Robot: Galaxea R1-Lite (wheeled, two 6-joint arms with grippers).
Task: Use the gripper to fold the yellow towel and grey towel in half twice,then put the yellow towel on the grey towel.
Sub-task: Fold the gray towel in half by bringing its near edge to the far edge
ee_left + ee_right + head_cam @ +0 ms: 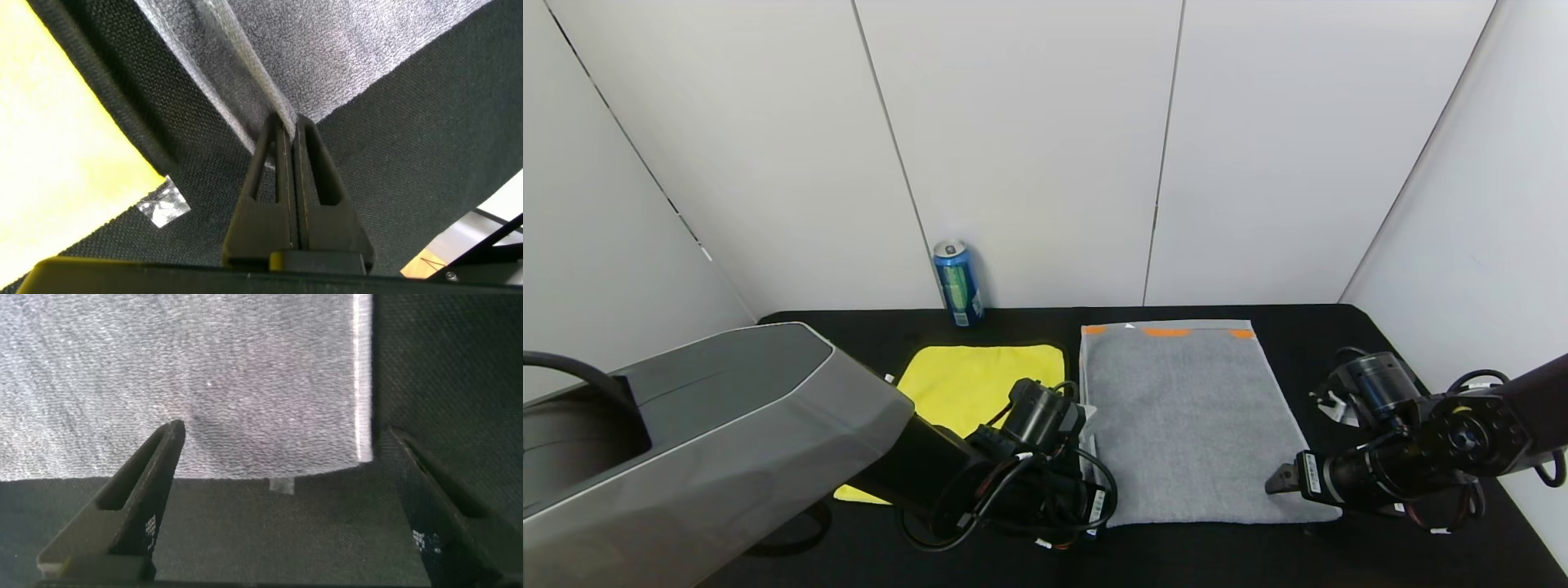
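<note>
The grey towel [1184, 416] lies flat on the black table, orange marks along its far end. The yellow towel [972, 380] lies to its left, partly hidden by my left arm. In the left wrist view my left gripper [288, 122] is shut on the light border at the near left corner of the grey towel [368, 49]; the yellow towel [49, 163] and its white tag [163, 204] lie beside it. My right gripper [1278, 482] stands open at the towel's near right corner. In the right wrist view its fingers straddle that corner of the grey towel [204, 367] without gripping it.
A blue drink can [958, 282] stands at the back of the table [1339, 327] against the white wall panels. My left arm's grey housing [711, 441] fills the near left of the head view. Bare black table runs along the front edge.
</note>
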